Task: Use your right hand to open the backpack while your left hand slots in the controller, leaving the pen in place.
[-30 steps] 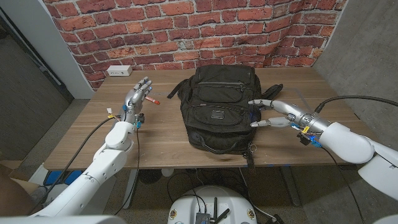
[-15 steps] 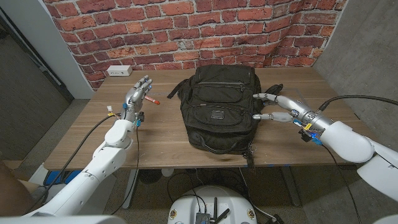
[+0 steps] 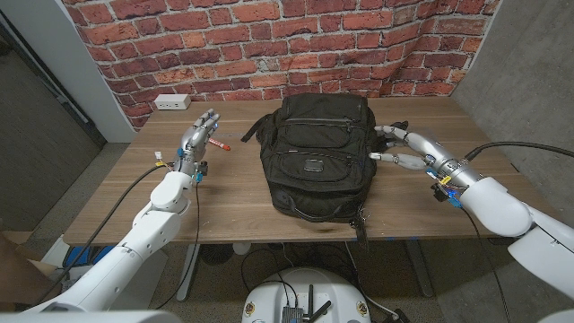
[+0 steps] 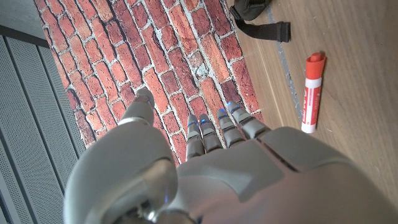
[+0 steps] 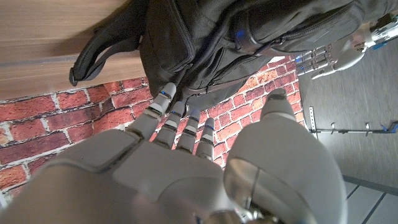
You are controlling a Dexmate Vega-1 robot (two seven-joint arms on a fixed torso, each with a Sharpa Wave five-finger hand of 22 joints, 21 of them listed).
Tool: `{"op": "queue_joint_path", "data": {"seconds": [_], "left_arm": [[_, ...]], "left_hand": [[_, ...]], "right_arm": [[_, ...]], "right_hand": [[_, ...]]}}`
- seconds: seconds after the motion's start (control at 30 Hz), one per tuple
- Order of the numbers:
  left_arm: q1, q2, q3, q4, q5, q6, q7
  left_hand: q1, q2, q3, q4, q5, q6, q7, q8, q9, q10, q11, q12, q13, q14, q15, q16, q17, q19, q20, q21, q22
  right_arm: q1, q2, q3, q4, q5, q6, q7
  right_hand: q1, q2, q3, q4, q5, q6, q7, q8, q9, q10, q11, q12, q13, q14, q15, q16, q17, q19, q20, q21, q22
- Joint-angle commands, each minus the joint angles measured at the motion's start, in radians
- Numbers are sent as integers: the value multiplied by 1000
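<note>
Here the right hand (image 3: 401, 148) is at the right side of the backpack (image 3: 316, 152), near its upper corner, with its fingers (image 3: 387, 133) spread and reaching toward the black fabric. From the head view the fingertips look to be at or just against the bag's side, though whether they actually touch it cannot be told. Nothing is held in this hand. In the right wrist view its fingers (image 5: 180, 121) point at the dark bag (image 5: 236, 37) close in front of them, and a strap (image 5: 99, 53) lies on the wood beside it.

The left hand (image 3: 199, 139) stands well apart from the backpack, on the left part of the worktop (image 3: 117, 202), fingers extended upward and a little apart, holding nothing. A red and white pen (image 3: 221, 144) lies on the worktop just beside this hand, between it and the bag. The left wrist view shows the pen (image 4: 311, 92) on bare wood, apart from the fingers (image 4: 217, 127).

The backpack lies in the middle of the worktop, its zippers looking closed. A white power outlet box (image 3: 172, 102) sits at the far left edge by the brick wall (image 3: 269, 45).
</note>
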Motion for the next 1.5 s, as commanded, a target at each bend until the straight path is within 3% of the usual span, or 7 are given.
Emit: {"op": "queue_joint_path", "data": {"seconds": [0.03, 0.43, 0.63, 0.83, 1.13, 1.23, 1.5], "left_arm": [[-8, -21, 9, 17, 15, -23, 20], [6, -54, 17, 30, 24, -41, 56], [-20, -71, 32, 60, 43, -52, 60], [-50, -88, 54, 91, 108, -70, 101], [-51, -121, 53, 104, 89, -84, 115], [-49, -121, 54, 98, 93, -77, 125], [-48, -120, 53, 85, 94, -61, 139]], "left_hand": [[-19, 4, 0, 15, -6, -11, 0, -1, 0, -11, 0, -4, 3, -9, -46, -1, 4, -7, -103, -1, 3], [-50, 21, 0, 28, -6, -25, -7, 2, -1, -29, -2, -4, 3, -22, -44, 0, 5, -12, -100, 3, 3], [-58, 23, 0, 30, -6, -29, -6, 3, -1, -32, -3, -3, 2, -24, -44, 1, 5, -15, -101, 3, 2], [-69, 34, 2, 36, -5, -30, -4, 5, -2, -31, -2, 0, 2, -24, -44, 3, 6, -14, -100, 5, 3], [-85, 41, 2, 43, -5, -29, 0, 7, -2, -27, -3, 3, 2, -22, -47, 6, 7, -12, -102, 7, 3], [-92, 44, 3, 45, -5, -23, 5, 10, -2, -23, -1, 6, 2, -17, -47, 8, 6, -11, -102, 8, 3], [-104, 50, 5, 49, -4, -19, 6, 11, -2, -16, 1, 8, 2, -12, -48, 9, 6, -7, -103, 10, 3]], "right_arm": [[72, 48, -56, 105, 84, 68, -84], [149, 37, -112, 168, 164, 55, -129], [190, 35, -137, 216, 217, 73, -144], [242, 45, -171, 293, 302, 139, -135], [299, 56, -218, 367, 381, 192, -141], [322, 60, -235, 397, 406, 209, -138], [360, 86, -268, 462, 477, 258, -144]], "right_hand": [[-22, 11, 3, 14, 6, 3, 2, 2, 2, 4, 6, 7, 2, -1, -2, 3, 2, 3, -9, -3, -1], [-54, 42, 6, 27, 7, 0, 2, 3, 1, 1, 9, 8, 0, -10, -3, 2, -2, -2, -22, -10, -1], [-66, 49, 5, 30, 6, -5, 6, 2, 0, -7, 13, 5, -1, -17, -2, 0, -4, -6, -22, -13, -1], [-80, 53, 2, 33, 4, -12, 13, 1, 0, -24, 11, 1, -2, -27, -2, -4, -8, -12, -22, -16, -2], [-103, 54, -4, 36, -1, -18, 23, 1, -1, -22, 18, 4, -4, -43, -4, -9, -14, -25, -22, -22, -2], [-155, 50, -24, 56, -3, -25, 29, 1, 0, -25, 20, 5, -6, -47, 2, -10, -22, -40, -16, -26, -2], [-212, 51, -43, 80, 1, -44, 37, -2, 0, -33, 22, 4, -8, -62, 4, -13, -29, -57, -7, -29, -3]]}}
